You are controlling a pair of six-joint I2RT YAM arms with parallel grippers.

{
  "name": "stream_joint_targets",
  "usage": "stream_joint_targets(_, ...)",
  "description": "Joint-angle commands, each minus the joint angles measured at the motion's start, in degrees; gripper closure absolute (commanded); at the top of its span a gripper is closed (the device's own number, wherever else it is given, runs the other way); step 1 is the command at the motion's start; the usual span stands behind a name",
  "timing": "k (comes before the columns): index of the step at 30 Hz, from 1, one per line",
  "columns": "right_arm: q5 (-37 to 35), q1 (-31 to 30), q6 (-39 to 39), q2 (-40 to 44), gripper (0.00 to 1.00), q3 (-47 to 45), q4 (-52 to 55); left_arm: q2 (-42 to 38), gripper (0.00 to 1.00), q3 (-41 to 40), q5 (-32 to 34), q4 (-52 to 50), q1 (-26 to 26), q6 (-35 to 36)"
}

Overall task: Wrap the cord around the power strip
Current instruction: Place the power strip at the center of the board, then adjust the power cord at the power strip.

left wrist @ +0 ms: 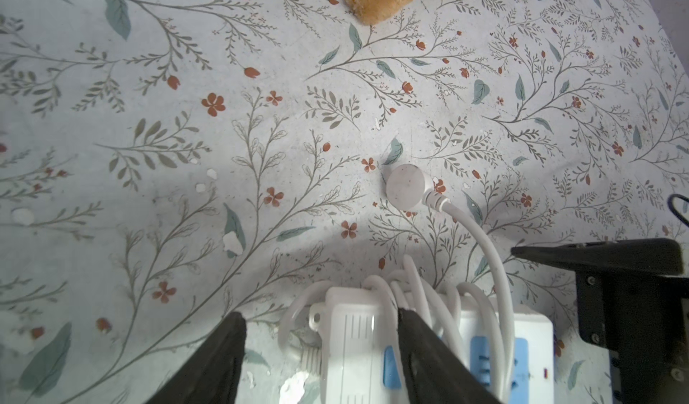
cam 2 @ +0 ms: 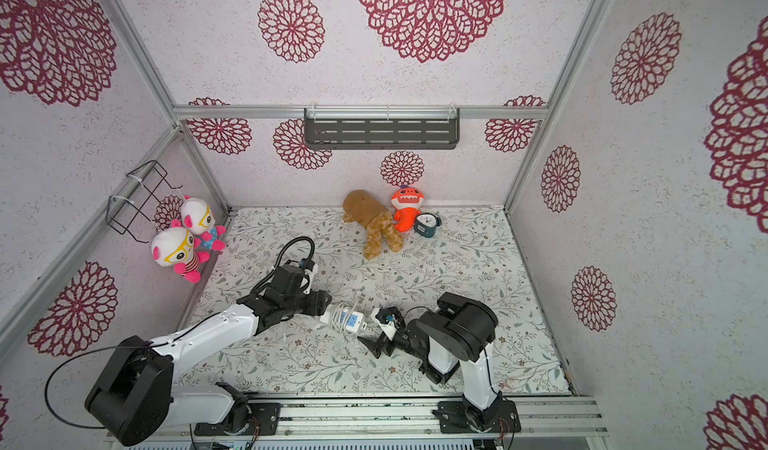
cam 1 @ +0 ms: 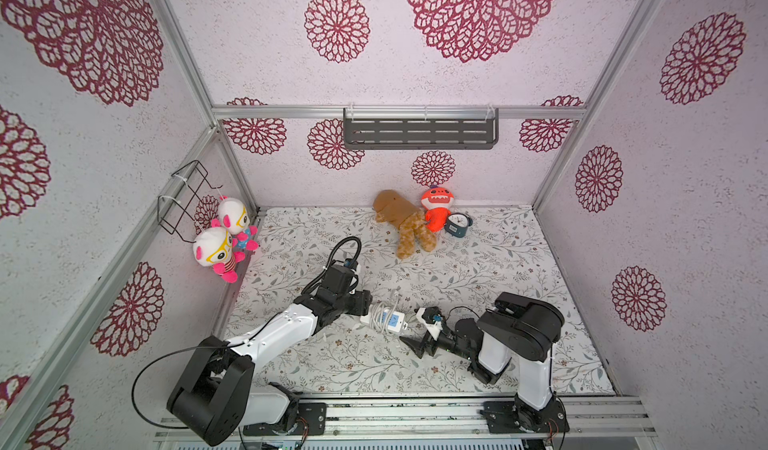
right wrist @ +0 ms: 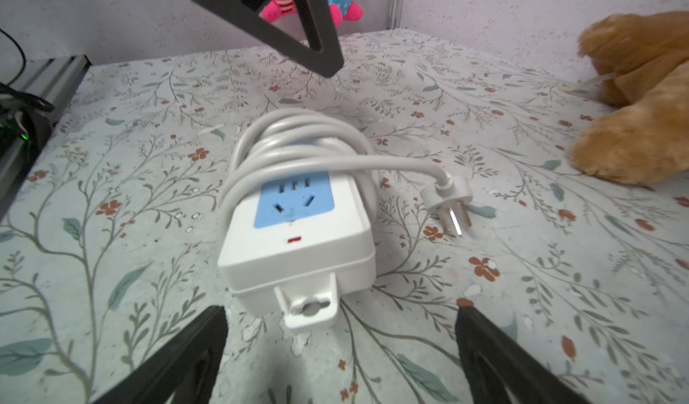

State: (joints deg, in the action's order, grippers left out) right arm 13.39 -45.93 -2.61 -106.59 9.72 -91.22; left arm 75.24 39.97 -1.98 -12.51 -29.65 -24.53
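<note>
Left wrist view: the left gripper [left wrist: 319,313] hangs over one end of the power strip [left wrist: 358,346] with its jaws apart and nothing clamped. One finger [left wrist: 428,353] crosses in front of the casing, so I cannot rule out a light touch there. The cord [left wrist: 481,256] arches over the strip's middle. Its short tail runs out to the plug [left wrist: 405,189], which lies on the table [left wrist: 149,85] just beside the bundle.

Right wrist view: the right gripper [right wrist: 340,309] is spread wide and empty. The strip's tabbed end is just in front of its fingertips, not between them. The coils cross the far half of the strip, so one blue socket panel [right wrist: 294,201] is bare. Winding crosswise probably keeps the turns snug on the body. I count four or perhaps five turns, as they overlap. With so little tail free, the wrap looks about done, which would explain both tools standing off.

In both top views the strip lies on the table between the arms, one gripper at each end. Counted: one strip, one cord, one plug, two grippers. Four plush toys [cam 1: 405,223] and one clock [cam 1: 457,223] sit well apart from it, by the walls
</note>
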Motion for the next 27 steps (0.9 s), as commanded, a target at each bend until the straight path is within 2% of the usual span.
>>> stream_joint_targets(1, -3.8, 0.4, 3.5, 10.3, 0.05, -0.1, 9.3, -3.4, 0.32, -1.3, 2.3, -3.5, -0.8, -5.1)
stream_joint_targets(4, -7.7, 1.2, 2.0, 22.0, 0.06, 7.0, 36.4, -5.3, 0.33, -3.0, 2.0, -3.1, -2.0, -7.5)
stream_joint_targets(6, -7.9, 3.7, 1.3, 25.1, 0.09, 12.5, 48.4, -5.5, 0.34, -4.2, 1.9, -1.4, -3.7, -8.2)
stream_joint_targets(9, -3.2, 8.8, 4.5, 24.9, 0.15, 16.2, 50.5, -4.4, 0.34, -6.3, 1.5, 3.6, -5.9, -8.7)
stream_joint_targets(13, -0.3, 9.5, 3.7, 17.4, 0.2, 28.5, 65.5, -1.3, 0.34, -6.8, 1.1, 6.8, -7.9, -7.9)
stream_joint_targets(19, -3.7, 9.7, 6.9, 8.9, 0.29, 36.5, 72.3, 3.3, 0.34, -5.2, 3.3, 6.0, -10.8, -4.9)
stream_joint_targets(23, -5.5, 9.7, 4.3, 4.5, 0.32, 41.0, 79.3, 4.2, 0.34, -5.2, 4.1, 6.6, -10.9, -4.4)
stream_joint_targets(27, -5.0, 9.2, 2.2, 1.3, 0.34, 42.4, 78.9, 4.8, 0.34, -5.0, 3.7, 7.6, -10.9, -3.2)
